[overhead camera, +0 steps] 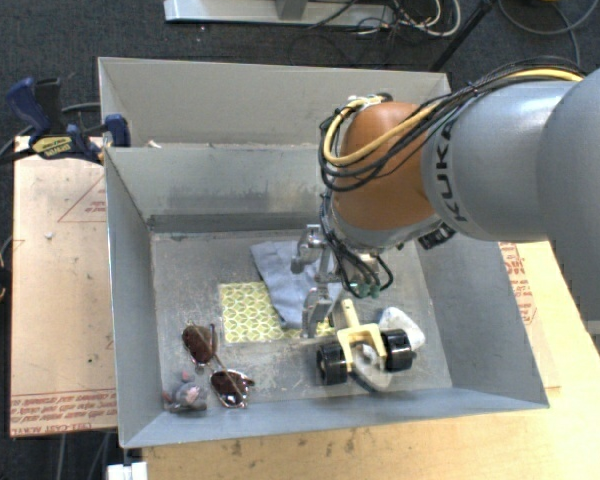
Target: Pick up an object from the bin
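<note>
The bin [130, 268] holds one grey-blue cloth [278, 268], one yellow-green patterned square [248, 313], one pair of brown sunglasses [200, 344] (lenses splayed apart), one black-and-cream wheeled piece [365, 356] and one white lump [400, 320].

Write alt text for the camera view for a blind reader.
The arm's gripper hangs low in a grey metal bin, over a crumpled grey-blue cloth beside a yellow-green patterned square. Brown sunglasses lie lower left, a black-and-cream wheeled toy lower right.

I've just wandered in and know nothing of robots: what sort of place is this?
Probably a robotics lab: a grey robot arm reaches into a grey metal bin of small things, like brown sunglasses and a yellow-green patterned cloth, and loose cables trail over the floor.
</note>
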Available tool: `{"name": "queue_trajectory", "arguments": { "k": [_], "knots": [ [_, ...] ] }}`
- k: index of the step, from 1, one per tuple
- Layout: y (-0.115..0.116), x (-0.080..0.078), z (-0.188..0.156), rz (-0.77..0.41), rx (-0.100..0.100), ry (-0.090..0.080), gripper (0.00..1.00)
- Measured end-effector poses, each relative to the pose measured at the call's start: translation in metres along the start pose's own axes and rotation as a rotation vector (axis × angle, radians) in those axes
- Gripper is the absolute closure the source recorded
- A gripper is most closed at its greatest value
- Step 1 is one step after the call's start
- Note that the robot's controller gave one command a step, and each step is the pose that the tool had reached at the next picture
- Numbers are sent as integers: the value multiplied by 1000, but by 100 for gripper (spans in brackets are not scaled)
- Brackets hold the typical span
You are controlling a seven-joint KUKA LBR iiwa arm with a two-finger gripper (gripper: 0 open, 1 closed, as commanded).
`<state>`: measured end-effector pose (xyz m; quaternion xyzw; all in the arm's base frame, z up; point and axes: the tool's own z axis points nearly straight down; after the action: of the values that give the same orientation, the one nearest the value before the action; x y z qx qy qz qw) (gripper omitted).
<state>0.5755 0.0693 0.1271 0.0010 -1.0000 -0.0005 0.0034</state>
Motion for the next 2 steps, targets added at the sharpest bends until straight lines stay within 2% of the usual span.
{"name": "queue_trajectory", "arguments": {
  "k": [1, 2],
  "knots": [
    [0, -2, -4, 2, 0, -7, 0],
    [-17, -31, 32, -249, 0, -17, 0]
  ]
}}
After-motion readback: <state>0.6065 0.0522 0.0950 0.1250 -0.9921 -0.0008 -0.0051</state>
